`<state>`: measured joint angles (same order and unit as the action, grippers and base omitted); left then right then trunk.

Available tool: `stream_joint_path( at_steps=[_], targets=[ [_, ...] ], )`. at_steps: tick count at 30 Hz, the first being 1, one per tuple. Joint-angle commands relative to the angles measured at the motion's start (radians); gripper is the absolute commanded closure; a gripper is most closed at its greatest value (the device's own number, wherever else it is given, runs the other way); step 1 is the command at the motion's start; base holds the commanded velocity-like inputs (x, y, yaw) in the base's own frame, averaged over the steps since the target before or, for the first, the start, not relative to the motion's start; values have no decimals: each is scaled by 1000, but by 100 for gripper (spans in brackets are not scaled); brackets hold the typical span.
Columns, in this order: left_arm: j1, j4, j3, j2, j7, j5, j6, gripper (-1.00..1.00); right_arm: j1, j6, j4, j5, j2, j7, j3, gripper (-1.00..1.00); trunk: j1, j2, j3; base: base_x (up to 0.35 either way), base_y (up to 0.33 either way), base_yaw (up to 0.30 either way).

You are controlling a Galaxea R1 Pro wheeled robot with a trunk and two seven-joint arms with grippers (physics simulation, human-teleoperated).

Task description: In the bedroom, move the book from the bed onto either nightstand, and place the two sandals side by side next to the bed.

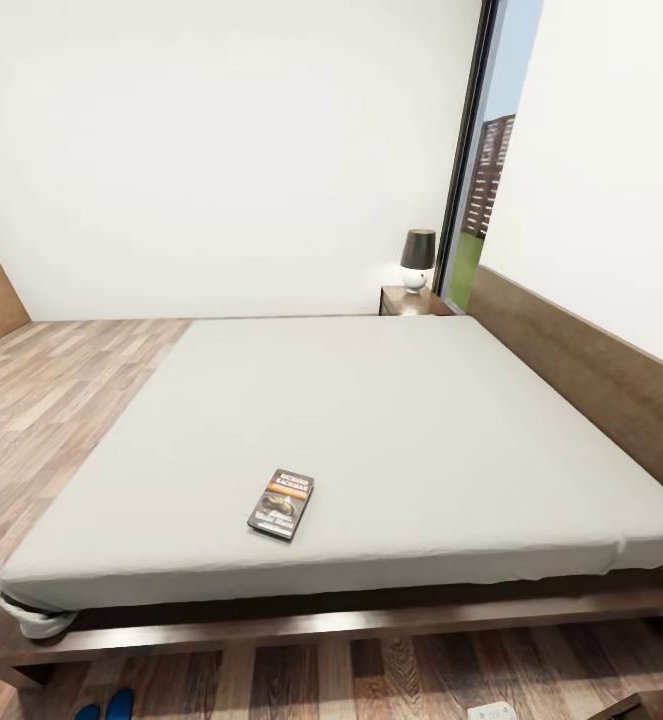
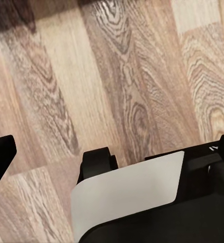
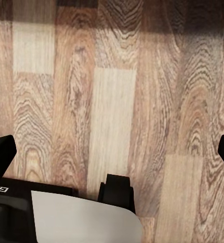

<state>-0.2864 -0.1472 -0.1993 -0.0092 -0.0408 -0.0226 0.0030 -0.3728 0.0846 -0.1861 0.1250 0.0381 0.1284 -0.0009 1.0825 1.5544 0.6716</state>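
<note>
The book [image 1: 281,504] lies flat on the bed [image 1: 371,420], near the mattress edge closest to me, at about 7 o'clock from the mattress centre. Its long axis runs roughly from 6 to 12 o'clock, tipped slightly toward 1, with the orange band at the far end and the greyish picture below it. I judge it light, thin and a little bendy (a paperback, so the cover may flex or fan open if pinched at one corner). The soft mattress should let a finger press in beside it, so I would take it across the short width near the middle of a long edge, or slide it toward the mattress edge first.

My left jaws [image 2: 112,147] and right jaws [image 3: 112,147] both hang over the wood floor [image 3: 112,76], spread wide and holding nothing; only dark fingertips show at the picture sides.

One nightstand [image 1: 411,300] stands at about 1 o'clock past the far side of the bed, against the headboard [image 1: 591,370], with a lamp [image 1: 417,258] on top, so free space there looks limited. The corner of another dark wooden piece shows at 5 o'clock near me; I cannot tell whether it is the second nightstand.

The sandals [image 1: 106,706] sit together on the floor at 7 o'clock, beside the bed frame.
</note>
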Motion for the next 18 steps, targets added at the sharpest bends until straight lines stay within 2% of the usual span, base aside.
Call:
stream_joint_path(
  at_steps=[1, 5, 18],
  targets=[
    [0, 0, -3, 0, -1, -2, 0, -100, 0, 6, -3, 10, 0, 4, -1, -100, 0, 0, 1, 0, 0, 0],
    [0, 1, -2, 0, 1, -2, 1, -100, 0, 6, -3, 10, 0, 4, -1, -100, 0, 0, 1, 0, 0, 0],
    [0, 1, -2, 0, 2, -4, 1, -100, 0, 6, -3, 10, 0, 4, -1, -100, -50, -91, -40, 0, 0, 0]
  ],
)
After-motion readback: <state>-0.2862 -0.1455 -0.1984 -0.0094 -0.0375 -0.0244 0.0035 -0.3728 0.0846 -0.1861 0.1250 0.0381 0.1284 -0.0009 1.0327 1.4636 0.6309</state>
